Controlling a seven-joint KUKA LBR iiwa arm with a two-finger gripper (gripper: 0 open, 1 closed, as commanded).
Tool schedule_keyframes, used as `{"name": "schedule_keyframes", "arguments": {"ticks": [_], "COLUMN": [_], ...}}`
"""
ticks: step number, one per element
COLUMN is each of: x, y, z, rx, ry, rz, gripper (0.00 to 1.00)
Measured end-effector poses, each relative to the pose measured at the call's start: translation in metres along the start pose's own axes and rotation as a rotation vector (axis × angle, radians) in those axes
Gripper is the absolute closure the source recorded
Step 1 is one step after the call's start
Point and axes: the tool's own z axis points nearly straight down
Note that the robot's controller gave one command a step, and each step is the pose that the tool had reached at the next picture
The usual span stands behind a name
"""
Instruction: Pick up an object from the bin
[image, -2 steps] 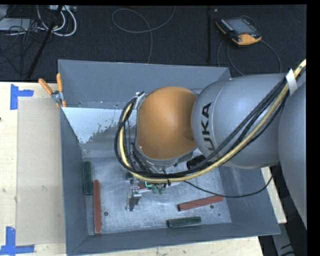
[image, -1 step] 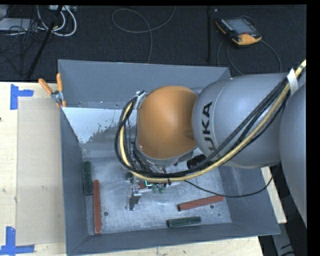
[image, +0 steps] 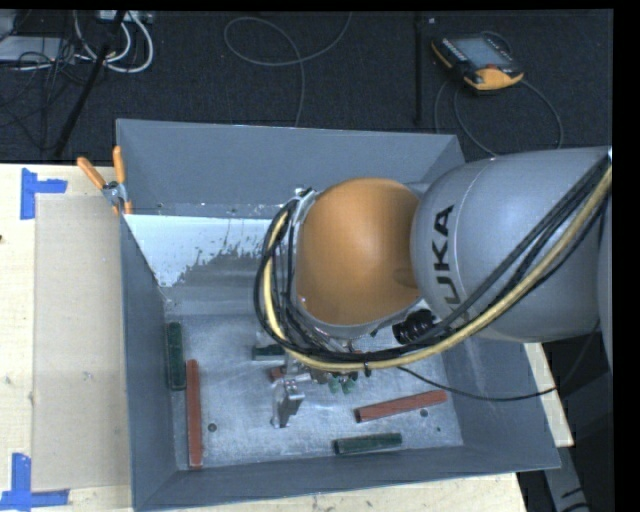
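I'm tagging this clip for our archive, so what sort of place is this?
Most likely a robotics lab or test cell. A KUKA arm reaches into a grey metal bin holding a few loose red and green bars, and cables and a handheld device lie on the dark floor behind it.

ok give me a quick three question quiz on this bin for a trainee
1. True or false: along the view-left wall of the bin, a red-brown bar lies beside a dark green bar.
2. Right of the gripper, which lies nearer the view's bottom edge? A) right-hand dark green bar B) right-hand red-brown bar C) yellow ball
3. Fill in: the gripper hangs below the arm's ___ cover.
Key: 1 true; 2 A; 3 orange.
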Motion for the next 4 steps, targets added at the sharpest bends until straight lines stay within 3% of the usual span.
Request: {"name": "schedule_keyframes", "arguments": {"ticks": [1,2,3,4], "x": [-0.053,-0.081,-0.078,-0.078], "y": [-0.004,-0.039,-0.026,-0.026], "z": [0.027,0.052,0.125,0.125], "rx": [-0.002,-0.001,-0.001,-0.001], "ry": [-0.007,-0.003,-0.003,-0.003], "rz": [-0.047,-0.035,-0.311,-0.31], "gripper": [0.0,0.0,1.0,1.0]}}
